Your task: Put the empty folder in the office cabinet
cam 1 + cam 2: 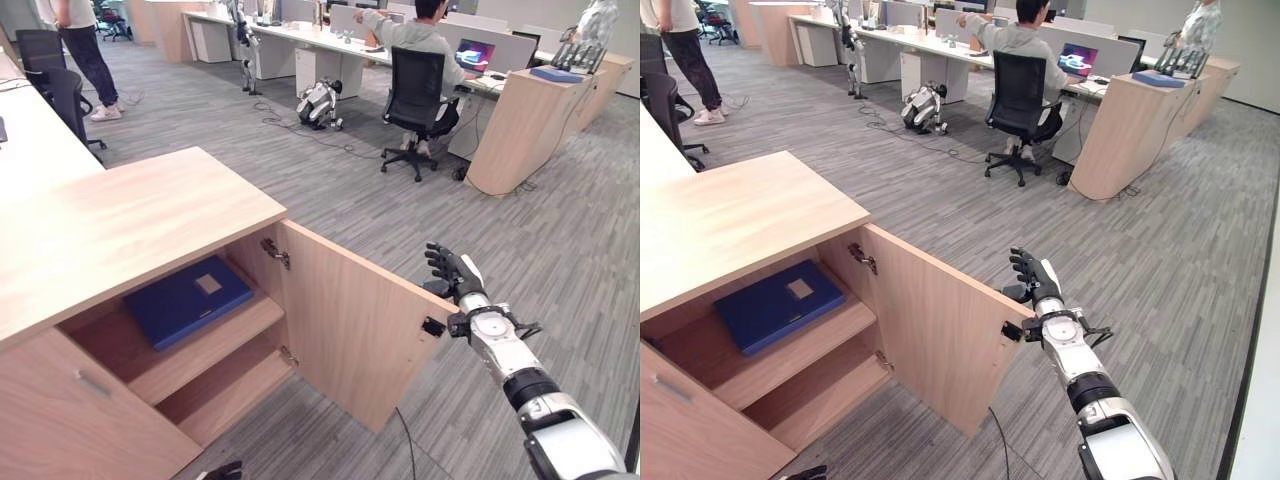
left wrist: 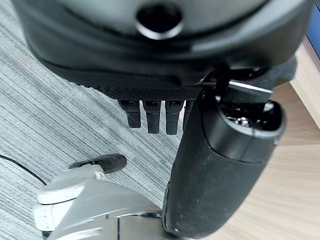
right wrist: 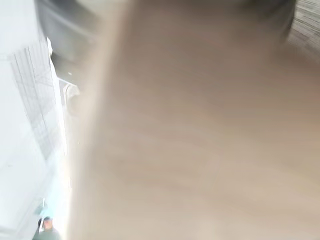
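Flat blue folder (image 1: 188, 298) lay on the light wooden cabinet's (image 1: 120, 225) upper shelf, door (image 1: 355, 325) wide open.
Right hand (image 1: 452, 272) rested at the door's outer edge, fingers (image 1: 438, 262) spread open, holding nothing; left hand (image 2: 165, 107) hung straight-fingered and empty.

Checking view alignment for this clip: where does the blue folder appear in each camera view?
Left eye view: blue folder lies flat on the cabinet's upper shelf, lower left.
Right eye view: same folder, further left.
Left wrist view: a blue sliver at the edge; cannot tell.
Right wrist view: wood surface close up.
Shared landmark: open cabinet door.

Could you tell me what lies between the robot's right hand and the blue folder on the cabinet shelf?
The open cabinet door stands between the right hand and the blue folder, as the left eye view shows.
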You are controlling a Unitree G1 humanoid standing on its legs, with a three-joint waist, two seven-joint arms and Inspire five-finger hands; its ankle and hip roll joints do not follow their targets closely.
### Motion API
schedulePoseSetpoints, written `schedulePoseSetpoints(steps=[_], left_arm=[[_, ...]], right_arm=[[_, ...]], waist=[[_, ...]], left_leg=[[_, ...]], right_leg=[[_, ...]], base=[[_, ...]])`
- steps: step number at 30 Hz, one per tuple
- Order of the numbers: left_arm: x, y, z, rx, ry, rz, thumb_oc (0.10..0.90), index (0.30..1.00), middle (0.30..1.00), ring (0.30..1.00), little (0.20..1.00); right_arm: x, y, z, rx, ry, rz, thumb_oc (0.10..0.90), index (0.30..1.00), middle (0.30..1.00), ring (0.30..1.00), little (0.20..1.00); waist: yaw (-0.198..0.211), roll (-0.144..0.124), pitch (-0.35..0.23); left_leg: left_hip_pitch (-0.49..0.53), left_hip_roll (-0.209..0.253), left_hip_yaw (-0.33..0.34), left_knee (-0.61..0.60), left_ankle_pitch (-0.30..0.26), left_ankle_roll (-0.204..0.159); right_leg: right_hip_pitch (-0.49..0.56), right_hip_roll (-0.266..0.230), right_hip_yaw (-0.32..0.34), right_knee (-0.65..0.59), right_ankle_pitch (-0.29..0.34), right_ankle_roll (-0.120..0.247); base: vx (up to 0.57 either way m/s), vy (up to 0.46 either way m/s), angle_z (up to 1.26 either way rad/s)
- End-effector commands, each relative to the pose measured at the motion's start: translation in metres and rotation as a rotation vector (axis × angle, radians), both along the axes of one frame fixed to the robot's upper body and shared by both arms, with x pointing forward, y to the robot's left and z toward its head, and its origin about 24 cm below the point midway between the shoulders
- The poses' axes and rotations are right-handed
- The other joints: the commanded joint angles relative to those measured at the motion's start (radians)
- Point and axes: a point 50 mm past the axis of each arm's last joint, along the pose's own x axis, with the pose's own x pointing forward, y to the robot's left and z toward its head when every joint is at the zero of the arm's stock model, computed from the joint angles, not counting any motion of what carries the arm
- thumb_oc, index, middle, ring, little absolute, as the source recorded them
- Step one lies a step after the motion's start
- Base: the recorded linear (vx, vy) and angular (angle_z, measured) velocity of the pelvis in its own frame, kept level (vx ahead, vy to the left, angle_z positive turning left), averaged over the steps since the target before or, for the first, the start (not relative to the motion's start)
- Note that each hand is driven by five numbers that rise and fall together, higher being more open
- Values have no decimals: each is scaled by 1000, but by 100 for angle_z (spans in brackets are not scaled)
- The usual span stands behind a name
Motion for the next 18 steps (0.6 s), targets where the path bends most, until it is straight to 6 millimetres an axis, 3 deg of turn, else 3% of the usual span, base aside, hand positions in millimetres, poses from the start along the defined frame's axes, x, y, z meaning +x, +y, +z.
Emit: schedulePoseSetpoints(steps=[1, 2, 5, 18], left_arm=[[28, 12, 9, 75, -52, -86, 800, 900, 900, 900, 900], [27, 12, 9, 75, -52, -85, 800, 900, 900, 900, 900], [29, 12, 8, 89, -49, -81, 800, 900, 900, 900, 900], [28, 13, 8, 111, -48, -73, 800, 900, 900, 900, 900]], right_arm=[[19, 40, 43, 56, -197, 126, 800, 900, 900, 900, 900], [19, 40, 43, 57, -196, 126, 800, 900, 900, 900, 900], [11, 68, 35, 106, -179, 222, 800, 900, 900, 900, 900], [-14, 88, 19, 177, -150, 336, 800, 900, 900, 900, 900]], waist=[[26, -6, 25], [25, -6, 24], [44, -11, 27], [52, 2, 33]], left_leg=[[3, 11, 31, -1, -24, -15], [3, 11, 30, -1, -24, -15], [-11, 11, 9, -1, -17, -17], [-38, 20, -30, 1, 4, -32]], right_leg=[[36, -16, -9, 30, -123, 59], [36, -16, -10, 30, -123, 59], [38, -14, -26, 30, -126, 56], [40, -6, -57, 25, -137, 47]], base=[[0, 0, 0], [-10, 6, 3], [-9, 0, 6], [-13, -18, 9]])
